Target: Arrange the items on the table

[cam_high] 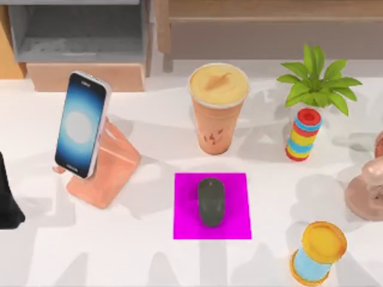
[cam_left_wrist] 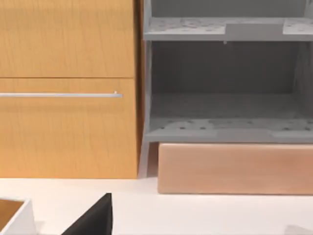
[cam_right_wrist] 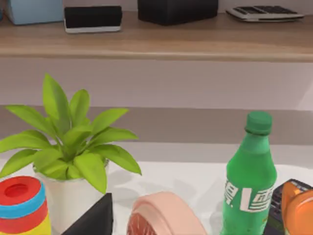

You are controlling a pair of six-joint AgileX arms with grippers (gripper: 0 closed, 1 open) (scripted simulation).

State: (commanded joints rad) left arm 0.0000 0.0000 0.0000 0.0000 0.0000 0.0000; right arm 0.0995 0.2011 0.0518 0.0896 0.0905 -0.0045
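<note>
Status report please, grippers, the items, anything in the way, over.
Left arm parked at table's left edge. Mouse on magenta pad, phone leaning on its stand, cup upright behind the pad. Nothing blocking.

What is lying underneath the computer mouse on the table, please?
The mouse lies on a magenta square pad, near its middle. The pad lies flat on the white table. The part of the pad under the mouse is covered.
</note>
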